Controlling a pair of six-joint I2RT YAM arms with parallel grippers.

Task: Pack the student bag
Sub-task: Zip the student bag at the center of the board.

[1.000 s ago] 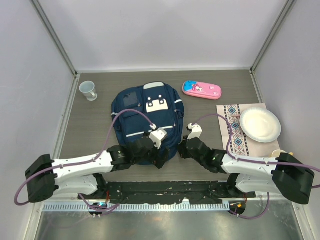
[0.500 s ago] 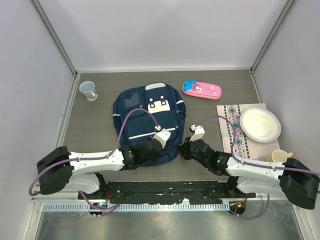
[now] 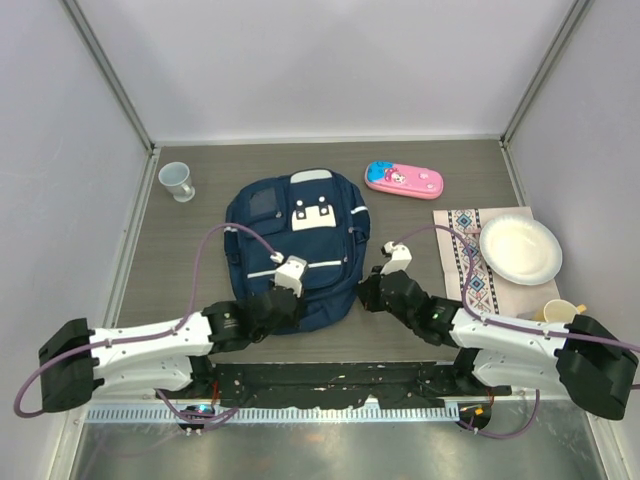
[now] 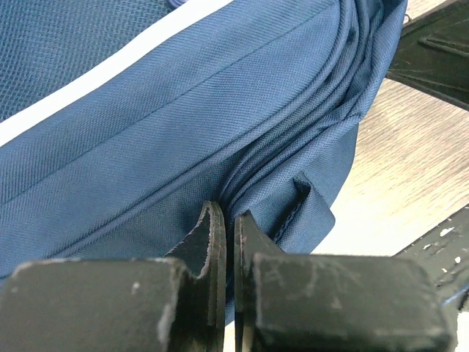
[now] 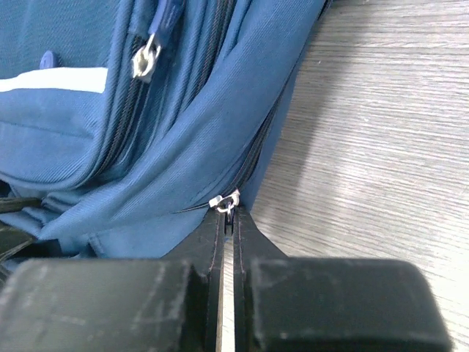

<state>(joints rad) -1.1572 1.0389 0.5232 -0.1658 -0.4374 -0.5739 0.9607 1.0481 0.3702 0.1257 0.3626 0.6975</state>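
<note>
Mostly navy student bag (image 3: 318,255), white stripe trim (dotted patch), lying flat.

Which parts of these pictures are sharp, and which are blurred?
Top external: even, soft light, no glare. Left wrist: student bag weave sharp, left pincer slightly blurred. Right wrist: zipper pull and table grain sharp, right pincer soft.

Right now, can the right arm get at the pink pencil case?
Probably not yet. Its fingers are shut on the zipper pull of the bag. Bare table lies between it and the pencil case, so once it lets go the way looks free.
</note>
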